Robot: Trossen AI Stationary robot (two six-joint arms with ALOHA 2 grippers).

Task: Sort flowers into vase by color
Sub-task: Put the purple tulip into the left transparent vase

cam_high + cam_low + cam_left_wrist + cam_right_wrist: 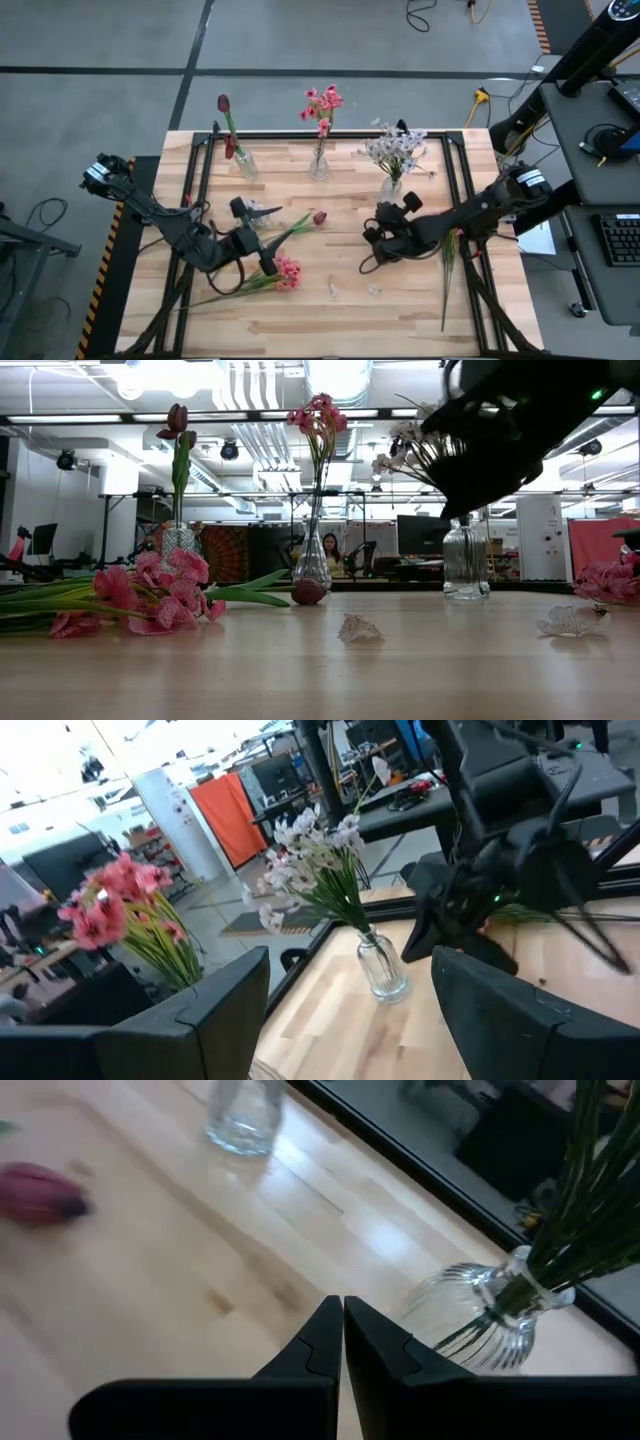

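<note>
The partly open, empty left gripper (258, 240) could sweep the loose pink flowers (283, 272) lying just beside it off their spot, while the clenched, empty right gripper (383, 232) waits near the white spray's vase (490, 1318), whose ribbed glass only its wrist view shows.

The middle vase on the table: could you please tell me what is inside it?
The middle vase holds pink flowers on thin green stems, with the blooms well above its neck. Whether it holds water cannot be seen.
</note>
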